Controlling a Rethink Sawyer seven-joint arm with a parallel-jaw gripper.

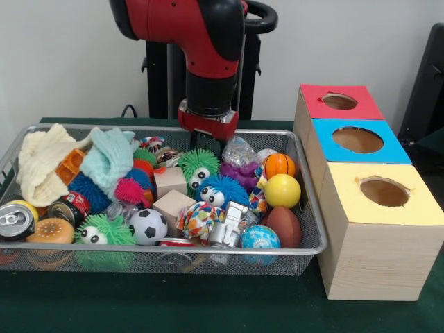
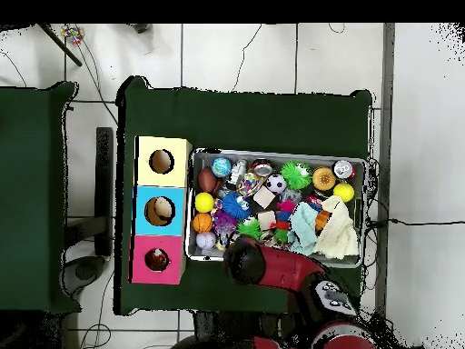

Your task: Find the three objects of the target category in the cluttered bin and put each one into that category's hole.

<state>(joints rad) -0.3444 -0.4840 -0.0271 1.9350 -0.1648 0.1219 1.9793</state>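
A wire mesh bin (image 1: 208,248) holds mixed toys. My gripper (image 1: 211,144) hangs over the bin's far side, just behind a green fuzzy toy with eyes (image 1: 199,165). A blue fuzzy toy with eyes (image 1: 220,189) lies in front of that. To the right are a small basketball (image 1: 279,165), a yellow ball (image 1: 282,190), a brown football (image 1: 285,225) and a blue globe ball (image 1: 260,238). A soccer ball (image 1: 148,225) lies near the front. In the overhead view the red arm (image 2: 272,264) covers the gripper at the bin's (image 2: 277,152) lower edge.
Three wooden boxes stand beside the bin, each with a round hole on top: red (image 1: 368,111), blue (image 1: 326,149) and yellow (image 1: 423,208). Cream cloth (image 1: 41,159), teal cloth (image 1: 107,159), drink cans (image 1: 15,220), wooden blocks (image 1: 172,205) and a burger toy (image 1: 50,231) fill the bin's left half.
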